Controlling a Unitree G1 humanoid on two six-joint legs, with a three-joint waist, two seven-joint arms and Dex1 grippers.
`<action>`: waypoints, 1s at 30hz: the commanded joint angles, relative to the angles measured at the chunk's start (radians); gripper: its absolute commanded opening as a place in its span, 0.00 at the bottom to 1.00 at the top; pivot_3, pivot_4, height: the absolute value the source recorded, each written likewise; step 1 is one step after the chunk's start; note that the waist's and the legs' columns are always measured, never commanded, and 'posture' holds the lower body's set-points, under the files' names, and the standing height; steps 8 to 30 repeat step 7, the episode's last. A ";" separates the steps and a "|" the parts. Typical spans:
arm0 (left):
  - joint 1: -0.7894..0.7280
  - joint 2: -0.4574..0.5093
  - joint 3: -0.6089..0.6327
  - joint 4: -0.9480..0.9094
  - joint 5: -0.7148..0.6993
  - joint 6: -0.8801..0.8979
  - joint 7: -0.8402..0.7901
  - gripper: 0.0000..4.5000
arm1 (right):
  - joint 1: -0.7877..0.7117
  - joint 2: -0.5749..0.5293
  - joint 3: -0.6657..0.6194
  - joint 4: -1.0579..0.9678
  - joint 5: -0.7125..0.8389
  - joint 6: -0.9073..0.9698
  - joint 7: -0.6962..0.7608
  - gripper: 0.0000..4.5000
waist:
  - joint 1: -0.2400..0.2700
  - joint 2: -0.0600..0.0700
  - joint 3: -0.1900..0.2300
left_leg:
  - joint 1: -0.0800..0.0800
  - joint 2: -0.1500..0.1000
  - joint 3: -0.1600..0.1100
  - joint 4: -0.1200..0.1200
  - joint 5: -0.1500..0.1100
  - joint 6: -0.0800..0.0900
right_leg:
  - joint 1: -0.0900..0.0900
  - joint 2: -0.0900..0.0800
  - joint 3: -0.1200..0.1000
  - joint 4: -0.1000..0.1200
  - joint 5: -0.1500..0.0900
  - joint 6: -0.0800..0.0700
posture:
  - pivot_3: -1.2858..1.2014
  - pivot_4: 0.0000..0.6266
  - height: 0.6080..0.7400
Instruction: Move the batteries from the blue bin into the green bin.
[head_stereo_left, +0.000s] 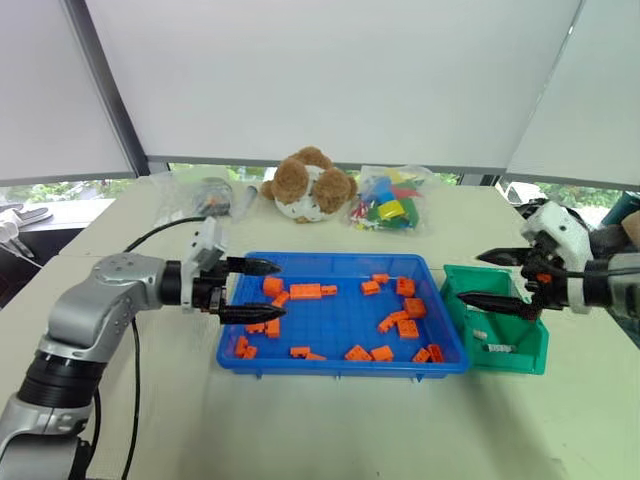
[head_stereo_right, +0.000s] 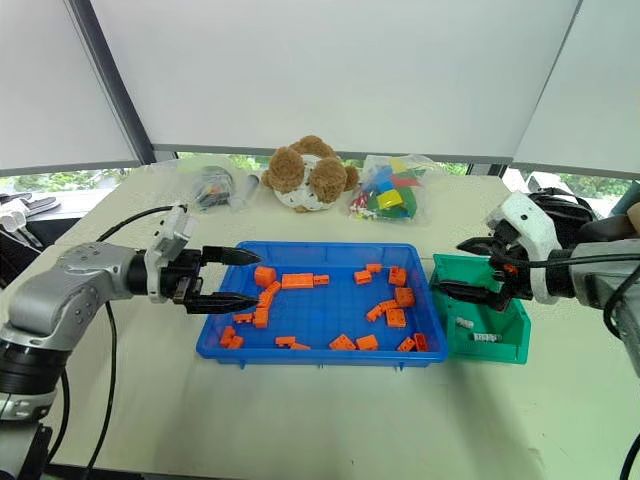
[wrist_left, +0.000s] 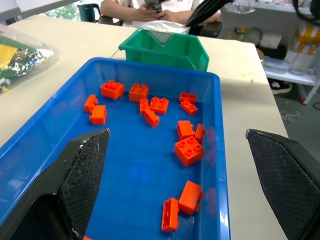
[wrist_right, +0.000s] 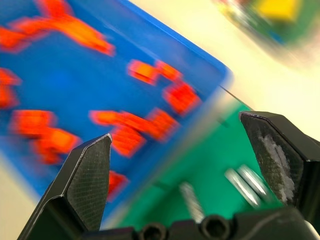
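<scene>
Orange blocks (head_stereo_left: 320, 291) in blue bin (head_stereo_left: 330, 265), silver batteries (head_stereo_left: 497, 347) in green bin (head_stereo_left: 520, 355)

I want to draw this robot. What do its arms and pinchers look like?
The left arm is shiny silver-grey with black rings at its joints, and a black cable hangs beside it. Both wrists are white. The left gripper and right gripper each have two black, pointed jaws with a bumpy, criss-cross grip pattern.

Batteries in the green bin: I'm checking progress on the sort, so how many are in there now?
3 batteries lie on the floor of the green bin: two side by side, one apart nearer the blue bin. The bin's walls may hide more.
</scene>
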 joint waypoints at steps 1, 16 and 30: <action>-0.028 0.018 0.039 -0.001 -0.008 -0.002 -0.005 1.00 | 0.014 -0.030 -0.056 -0.080 0.072 0.024 0.016 0.99 | 0.000 0.000 0.000 | 0.000 0.000 0.000 0.000 0.000 0.000 | 0.000 0.000 0.000 0.000 0.000 0.000 | 0.52 0.24 0.96; -0.030 0.021 0.044 0.004 -0.008 0.002 -0.005 1.00 | 0.055 -0.037 -0.073 -0.135 0.124 0.045 -0.008 0.99 | 0.002 0.000 0.000 | 0.000 0.000 0.000 0.001 0.000 0.000 | 0.001 0.000 0.000 0.000 0.000 0.000 | 0.52 0.24 0.96; -0.030 0.021 0.044 0.004 -0.008 0.002 -0.005 1.00 | 0.055 -0.037 -0.073 -0.135 0.124 0.045 -0.008 0.99 | 0.002 0.000 0.000 | 0.000 0.000 0.000 0.001 0.000 0.000 | 0.001 0.000 0.000 0.000 0.000 0.000 | 0.52 0.24 0.96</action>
